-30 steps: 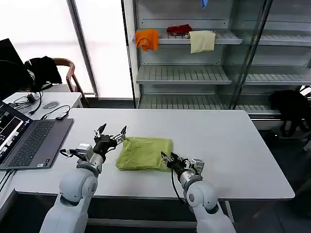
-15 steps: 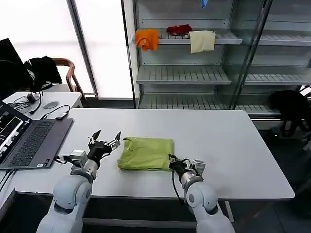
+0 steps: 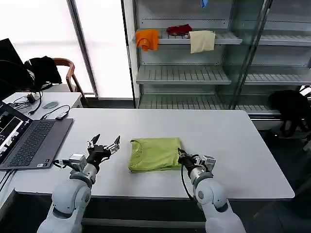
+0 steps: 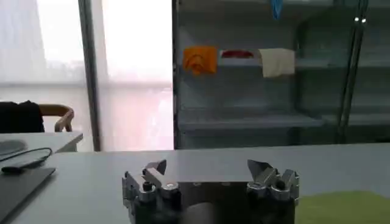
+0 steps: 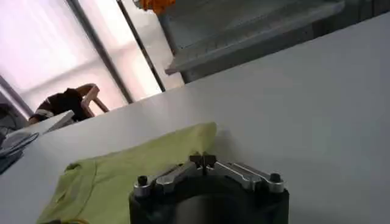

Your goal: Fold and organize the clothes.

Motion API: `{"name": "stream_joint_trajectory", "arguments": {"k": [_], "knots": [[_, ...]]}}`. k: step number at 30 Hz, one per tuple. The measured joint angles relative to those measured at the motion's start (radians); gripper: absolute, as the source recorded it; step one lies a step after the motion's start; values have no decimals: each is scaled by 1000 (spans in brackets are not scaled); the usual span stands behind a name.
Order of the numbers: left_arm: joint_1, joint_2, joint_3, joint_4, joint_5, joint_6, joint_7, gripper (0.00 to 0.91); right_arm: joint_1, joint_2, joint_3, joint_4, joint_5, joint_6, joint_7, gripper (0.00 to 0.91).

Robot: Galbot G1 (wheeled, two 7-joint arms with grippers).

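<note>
shirt: lime yellow-green cotton T-shirt (image 3: 154,154), folded into a flat rectangular packet, round neck toward the robot's left, lying on the white rectangular table (image 3: 233,141) near the front edge, about mid-width.
shirt vs right gripper: right gripper (image 3: 181,156) sits at the packet's right front corner, at the cloth edge; in the right wrist view the fingertips (image 5: 203,161) meet right at the green fabric's (image 5: 134,170) hem. Cannot tell if cloth is pinched between them.
right gripper state: fingers closed together, tips touching, low over the tabletop.
shirt vs left gripper: left gripper (image 3: 103,143) is just beside the packet's left edge, clear of it, a strip of bare table between. In the left wrist view a corner of green cloth (image 4: 341,207) shows beyond the fingers (image 4: 155,167).
left gripper state: fingers spread wide, nothing between them, raised well off the table.
surroundings: grey open laptop (image 3: 29,138) on the table's left end; orange cloth (image 3: 147,39), red cloth (image 3: 179,29) and cream cloth (image 3: 202,41) on the metal shelf rack (image 3: 184,75) behind.
</note>
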Motion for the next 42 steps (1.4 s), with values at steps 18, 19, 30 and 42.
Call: {"name": "stream_joint_trajectory", "arguments": {"k": [18,19,30,42], "knots": [[56,8,-55,10,-17,-46,30,907,-146,-64,97,139,-230,25,-92,907],[61,11,-62,13,-20,-54,32,907,-153,-74,112,145,-241,27,-94,907],[98,22,-128,55,-57,-100,38,907,-200,-186,279,166,-315,49,-98,907],[125,32,-155,74,-107,-144,63,907,-229,-260,372,209,-350,54,-134,907]]}}
